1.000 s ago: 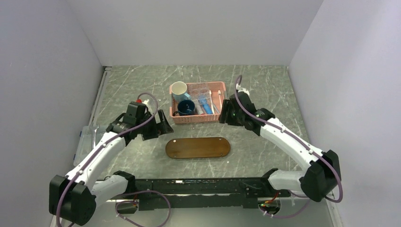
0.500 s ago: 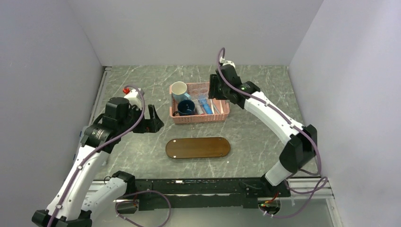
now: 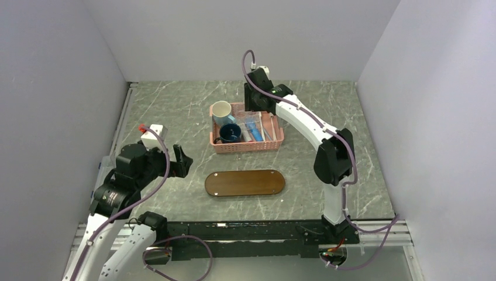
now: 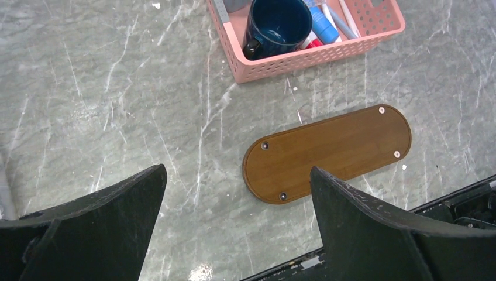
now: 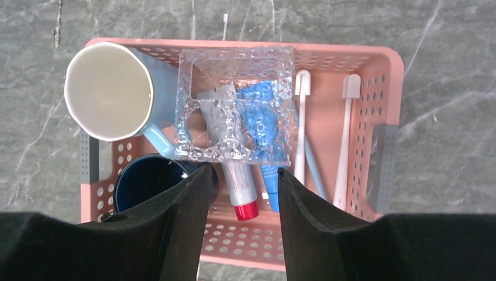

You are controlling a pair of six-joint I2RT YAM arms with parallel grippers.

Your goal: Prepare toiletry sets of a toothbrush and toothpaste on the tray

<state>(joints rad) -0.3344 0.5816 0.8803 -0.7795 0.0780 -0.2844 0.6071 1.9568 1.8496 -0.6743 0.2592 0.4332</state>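
At the left, the left end effector (image 3: 178,159) hangs over the grey-green marbled worktop (image 3: 164,111) with its two black fingers (image 4: 126,202) spread wide and released, gripping nothing. In the left wrist view the left end effector (image 4: 237,172) frames the left rounded end of the flat dark-brown oval wooden tray (image 4: 327,153). From above, the tray (image 3: 244,182) lies just to its right, apart from it and in front of the pink perforated plastic basket (image 3: 245,147). In the basket's left part stand a pale mug with a cream inside and light-blue outside (image 5: 108,91) and, nearer the arms, a dark-blue mug (image 5: 146,181). Beside them a small clear square dish (image 5: 234,76) rests on top of a white tube with a red cap (image 5: 240,193) and a blue toothpaste tube (image 5: 270,178); both tubes show through the dish and stick out from under its near edge. Right of the tubes, two slim white toothbrushes (image 5: 301,129) lie lengthwise along the basket's right wall (image 5: 386,99), heads towards the far side. The right end effector (image 3: 252,105) hovers above the basket's far side. In its wrist view the right end effector (image 5: 244,171) has its fingers (image 5: 187,205) partly apart and clasping nothing, the two tubes lying directly below the gap and the toothbrushes just to the right of it, all untouched.
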